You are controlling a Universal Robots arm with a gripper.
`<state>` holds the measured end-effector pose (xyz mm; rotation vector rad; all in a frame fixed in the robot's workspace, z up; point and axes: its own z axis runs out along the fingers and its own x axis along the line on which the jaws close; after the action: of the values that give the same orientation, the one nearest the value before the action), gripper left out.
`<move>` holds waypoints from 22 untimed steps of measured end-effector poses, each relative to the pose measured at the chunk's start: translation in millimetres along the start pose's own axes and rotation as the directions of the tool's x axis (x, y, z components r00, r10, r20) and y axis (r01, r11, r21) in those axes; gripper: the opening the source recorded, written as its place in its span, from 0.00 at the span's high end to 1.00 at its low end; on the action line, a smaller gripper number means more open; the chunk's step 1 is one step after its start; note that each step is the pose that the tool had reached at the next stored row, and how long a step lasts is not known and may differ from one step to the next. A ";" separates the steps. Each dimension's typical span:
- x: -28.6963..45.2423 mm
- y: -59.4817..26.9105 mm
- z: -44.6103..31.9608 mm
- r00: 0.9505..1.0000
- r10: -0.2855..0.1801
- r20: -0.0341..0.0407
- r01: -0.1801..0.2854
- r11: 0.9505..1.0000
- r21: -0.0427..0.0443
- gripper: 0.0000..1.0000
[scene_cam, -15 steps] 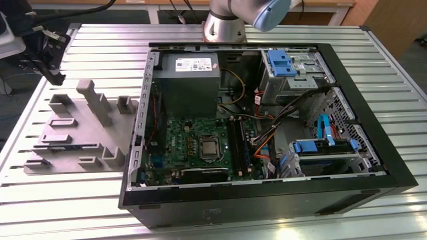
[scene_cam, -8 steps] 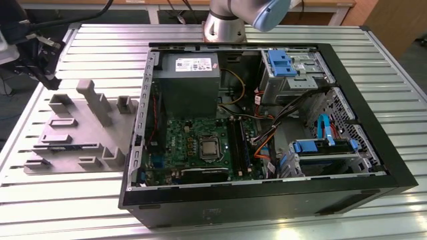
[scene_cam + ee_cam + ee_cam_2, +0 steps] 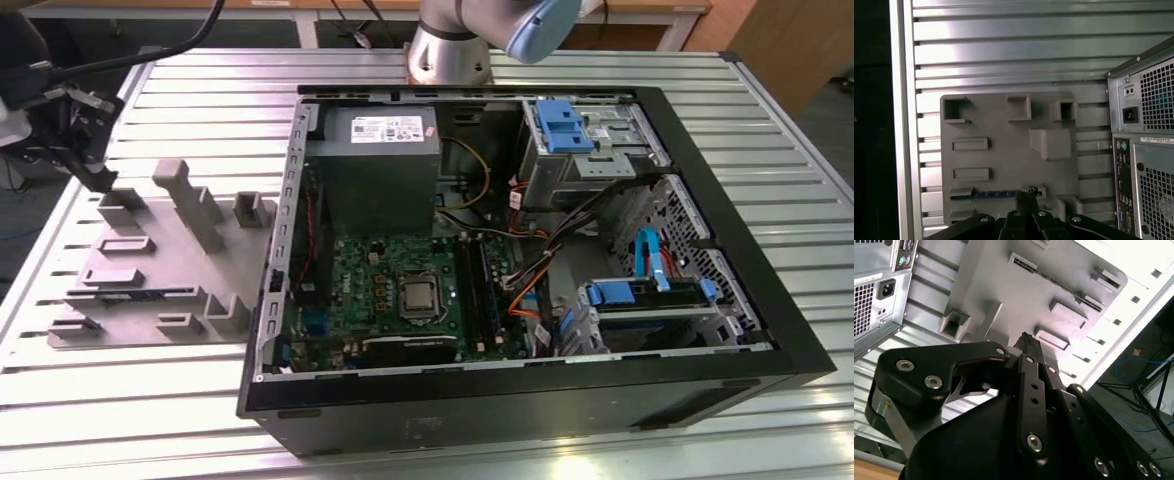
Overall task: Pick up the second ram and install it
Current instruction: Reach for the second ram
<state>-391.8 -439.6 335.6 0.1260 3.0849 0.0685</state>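
Dark blue-green second ram (image 3: 989,194), a thin circuit-board stick, sits in a slot of the grey plastic fixture plate (image 3: 1004,155), long axis along the plate's edge, with the black gripper (image 3: 1026,338) hanging above that plate, fingers pressed together, looks empty.

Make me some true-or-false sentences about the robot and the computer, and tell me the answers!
1. The computer case is open, so its insides show. True.
2. The second ram lies in the grey fixture. True.
3. The gripper is carrying the second ram. False: the ram lies in the fixture, with the gripper near it.
4. The grey fixture sits inside the computer case. False: it lies on the table beside the case, on the exterior view's left.
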 end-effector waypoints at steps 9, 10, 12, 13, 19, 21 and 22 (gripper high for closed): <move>3.6 -11.8 9.2 1.000 0.001 0.000 -0.001 1.000 0.000 0.89; 4.1 -13.2 10.6 1.000 0.001 0.000 -0.001 1.000 0.000 0.89; 4.9 -15.3 12.9 1.000 0.001 0.000 -0.001 1.000 0.000 0.89; 5.3 -16.4 14.0 1.000 0.001 0.000 -0.001 1.000 0.000 0.89; 7.4 -22.0 20.4 1.000 0.002 0.000 -0.002 1.000 0.000 0.89; 8.0 -23.3 22.2 1.000 0.002 0.000 -0.002 1.000 0.000 0.89; 8.2 -23.9 22.9 1.000 0.002 0.000 -0.002 1.000 0.000 0.89</move>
<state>-400.6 -461.8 311.2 0.1291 3.0847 0.0684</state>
